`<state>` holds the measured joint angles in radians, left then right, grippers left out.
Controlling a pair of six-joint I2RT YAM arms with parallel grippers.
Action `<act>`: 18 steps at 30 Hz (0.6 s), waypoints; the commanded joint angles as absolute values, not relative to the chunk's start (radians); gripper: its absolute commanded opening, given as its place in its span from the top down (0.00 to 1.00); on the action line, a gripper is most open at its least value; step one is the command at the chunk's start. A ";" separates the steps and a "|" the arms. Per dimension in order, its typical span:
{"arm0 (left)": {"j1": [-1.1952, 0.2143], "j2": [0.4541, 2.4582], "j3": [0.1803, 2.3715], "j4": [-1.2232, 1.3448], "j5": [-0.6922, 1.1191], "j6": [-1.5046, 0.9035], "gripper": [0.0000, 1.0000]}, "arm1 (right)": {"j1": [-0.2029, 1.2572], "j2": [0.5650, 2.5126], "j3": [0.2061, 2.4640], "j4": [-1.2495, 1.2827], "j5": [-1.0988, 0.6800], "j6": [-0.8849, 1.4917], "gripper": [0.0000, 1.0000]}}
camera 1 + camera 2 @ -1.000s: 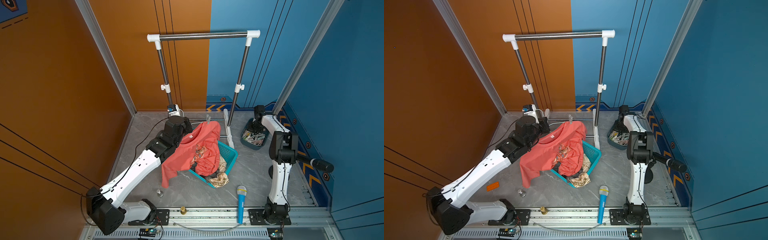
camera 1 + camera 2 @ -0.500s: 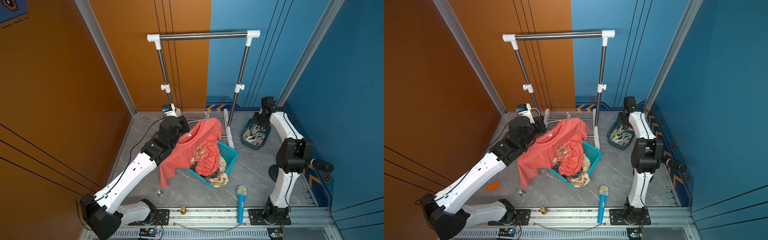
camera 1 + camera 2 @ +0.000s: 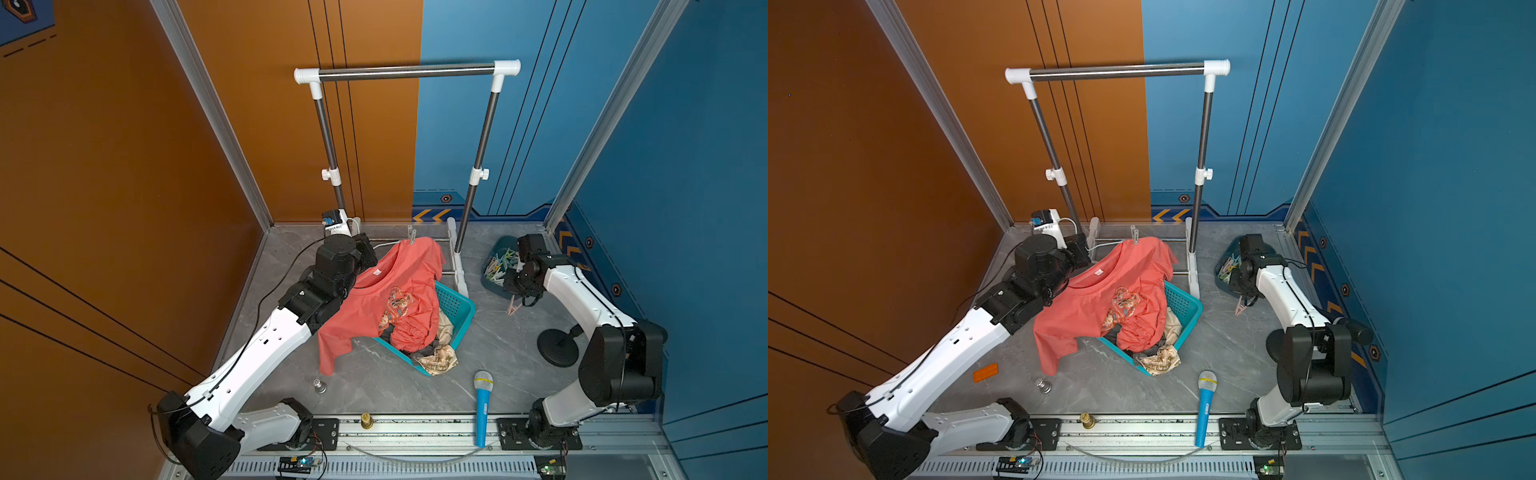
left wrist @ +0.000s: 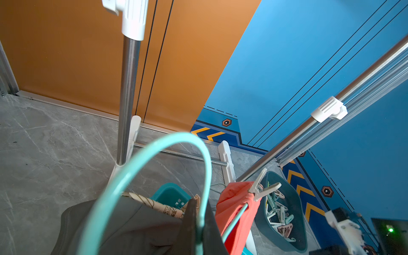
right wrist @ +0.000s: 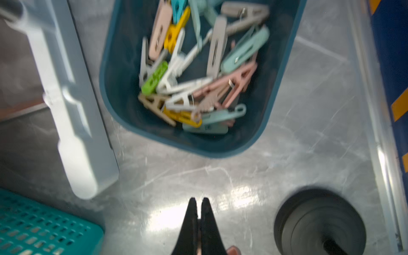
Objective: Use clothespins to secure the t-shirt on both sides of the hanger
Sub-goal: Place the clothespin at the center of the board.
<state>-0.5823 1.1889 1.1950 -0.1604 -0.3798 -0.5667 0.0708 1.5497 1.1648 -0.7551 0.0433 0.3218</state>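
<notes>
A: Start from the rack [image 3: 407, 70]. Where's the shirt [image 3: 386, 307]?
B: Just before its base; soft, limp, likely to sag. The left gripper [image 3: 369, 255] is clamped on the hanger [image 4: 187, 135] hook.
A: And pins [image 5: 198, 88]?
B: The tub [image 5: 114, 66] right of the rack's right foot holds them. The right gripper [image 5: 199, 202] pinches a pink pin [image 3: 513, 308]: light, stiff, slick, best squeezed at the tails. A clipped pin [image 4: 262, 187] bites the rack-side shoulder. Floor beside that foot looks open.
</notes>
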 commanded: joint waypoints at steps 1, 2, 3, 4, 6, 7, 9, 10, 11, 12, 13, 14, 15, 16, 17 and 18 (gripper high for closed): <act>-0.574 1.165 1.178 -0.132 -0.362 -0.574 0.96 | 0.117 1.562 1.089 -0.707 0.022 0.355 1.00; -0.574 1.166 1.174 -0.128 -0.361 -0.578 0.96 | 0.128 1.585 1.077 -0.706 0.032 0.351 1.00; -0.574 1.166 1.171 -0.124 -0.360 -0.581 0.96 | 0.135 1.607 1.071 -0.706 0.036 0.349 1.00; -0.573 1.167 1.170 -0.123 -0.359 -0.583 0.96 | 0.141 1.620 1.066 -0.700 0.038 0.349 1.00; -0.574 1.170 1.175 -0.121 -0.358 -0.580 0.96 | 0.148 1.631 1.046 -0.666 0.029 0.352 1.00; -0.574 1.173 1.179 -0.123 -0.359 -0.576 0.96 | 0.152 1.629 1.034 -0.649 0.032 0.360 1.00; -0.574 1.176 1.185 -0.120 -0.364 -0.571 0.96 | 0.150 1.625 1.026 -0.637 0.035 0.373 0.95; -0.574 1.178 1.187 -0.117 -0.366 -0.567 0.96 | 0.150 1.626 1.026 -0.634 0.033 0.375 0.92; -0.574 1.182 1.189 -0.114 -0.365 -0.565 0.96 | 0.148 1.630 1.028 -0.636 0.029 0.379 0.87; -0.574 1.184 1.191 -0.111 -0.365 -0.564 0.96 | 0.148 1.633 1.029 -0.638 0.023 0.380 0.81; -0.574 1.187 1.192 -0.108 -0.364 -0.563 0.96 | 0.148 1.634 1.026 -0.640 0.019 0.383 0.73; -0.574 1.192 1.194 -0.105 -0.362 -0.563 0.96 | 0.148 1.632 1.020 -0.639 0.021 0.389 0.65; -0.574 1.197 1.195 -0.103 -0.357 -0.563 0.96 | 0.149 1.625 1.012 -0.637 0.019 0.395 0.59; -0.574 1.202 1.199 -0.103 -0.353 -0.560 0.96 | 0.151 1.615 0.998 -0.635 0.017 0.400 0.55; -0.574 1.205 1.199 -0.103 -0.352 -0.561 0.96 | 0.152 1.606 0.989 -0.637 0.018 0.404 0.53; -0.574 1.209 1.201 -0.103 -0.351 -0.561 0.96 | 0.153 1.597 0.977 -0.643 0.020 0.410 0.50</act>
